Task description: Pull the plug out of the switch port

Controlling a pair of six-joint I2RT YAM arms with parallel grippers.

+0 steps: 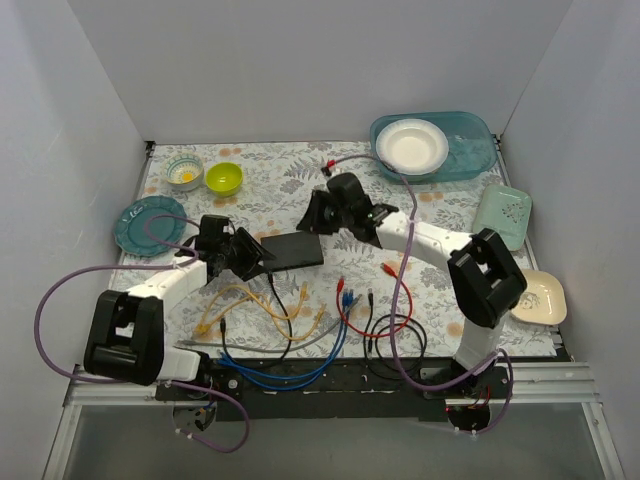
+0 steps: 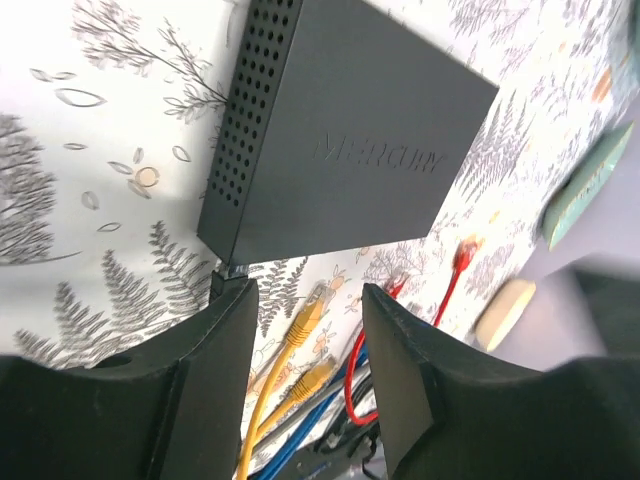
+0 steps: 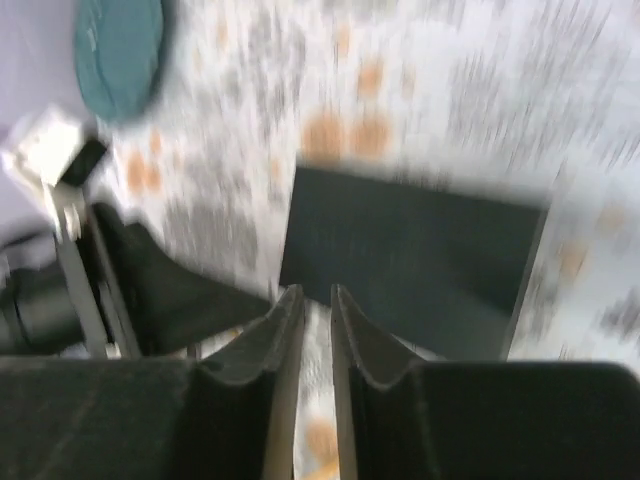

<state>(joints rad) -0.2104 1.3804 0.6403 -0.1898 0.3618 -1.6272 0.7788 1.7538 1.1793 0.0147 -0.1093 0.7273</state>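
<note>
Loose cables (image 1: pixel 300 325) at near edge, then switch (image 1: pixel 292 251) flat mid-tabletop (image 1: pixel 440 290), long axis left-right; left tool (image 1: pixel 252 256) open, empty, just beside left end; right tool (image 1: pixel 308 217) almost closed, empty, just beyond far edge; plug discernible at switch's near-left corner.

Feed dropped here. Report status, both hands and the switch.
Left hand open at the switch corner. Right hand nearly shut, empty, by its edge. Loose cables lie near; plug visible at the switch's near-left corner.

Switch (image 1: pixel 292 250) flat on table; left pincer (image 1: pixel 262 258) at its left end, right pincer (image 1: pixel 308 218) above.
</note>
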